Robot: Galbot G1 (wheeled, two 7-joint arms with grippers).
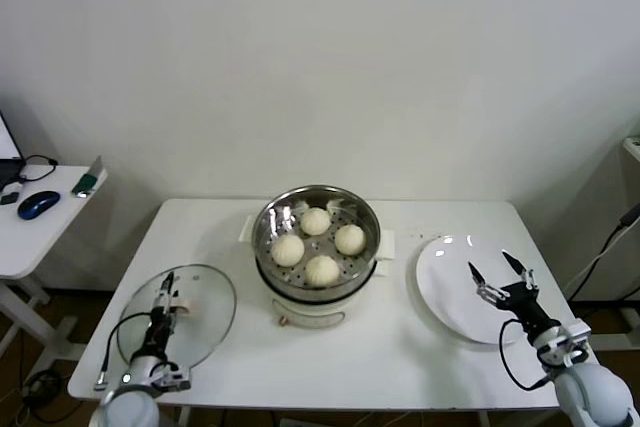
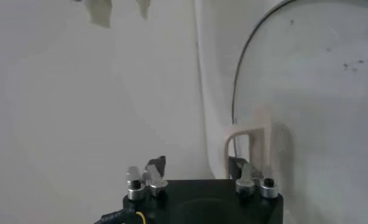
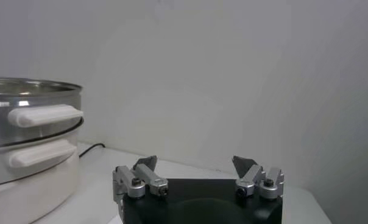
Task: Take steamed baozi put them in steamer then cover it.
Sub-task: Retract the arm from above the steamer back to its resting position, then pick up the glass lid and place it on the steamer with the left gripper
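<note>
Head view: four steamed baozi (image 1: pixel 318 245) sit in the steamer (image 1: pixel 316 247) at table centre; I judge loading done, covering pending. Cover (image 1: pixel 178 317) lies at 8 o'clock from the steamer. Left gripper (image 1: pixel 165 299) straddles its handle (image 2: pixel 248 145), fingers apart, nothing held. Right gripper (image 1: pixel 502 275) hovers spread wide over the plate (image 1: pixel 470 287), at 4 o'clock, empty. Risk: smooth glass slipping or tilting if the handle is pinched off-centre.
</note>
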